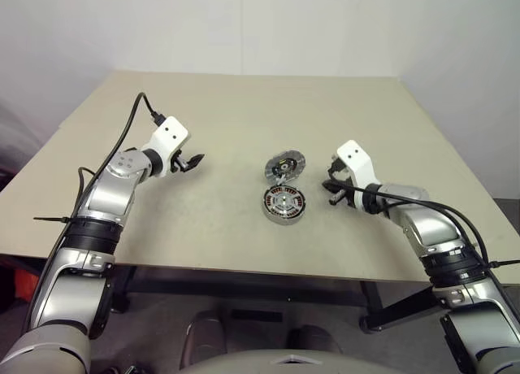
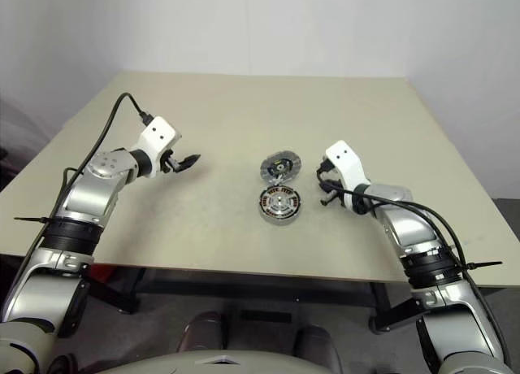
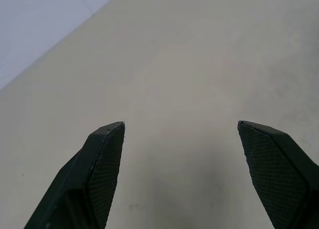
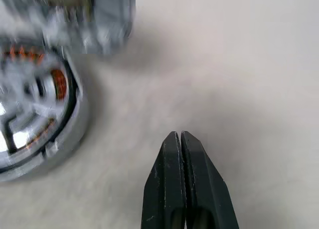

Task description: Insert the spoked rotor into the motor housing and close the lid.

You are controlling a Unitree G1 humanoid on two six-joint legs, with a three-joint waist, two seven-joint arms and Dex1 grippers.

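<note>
The right gripper (image 4: 180,137) has its two black fingers pressed flat together and holds nothing. In the head views it hovers over the table (image 1: 227,106) at about 3 o'clock from the motor housing (image 1: 285,204), near it but not touching. The left gripper (image 1: 193,161) stands with its fingers (image 3: 102,159) spread wide apart, nothing between them, bare tabletop beneath. It sits well apart from the parts, at roughly 9 to 10 o'clock from the motor housing.

The motor housing lies flat near the table's centre, slightly toward the near edge. It is a short round silver ring with reddish copper windings visible around a pale hub. A spoked silver part rests across its top opening; whether this is fully seated cannot be determined.

A second round part, a ribbed disc (image 1: 285,167), lies at 12 o'clock from the motor housing, just beside it. It is tilted, with its face toward the camera. Whether its lower edge touches the housing cannot be determined.

In the right wrist view, the housing rim and copper windings appear beside the closed fingertips.
</note>
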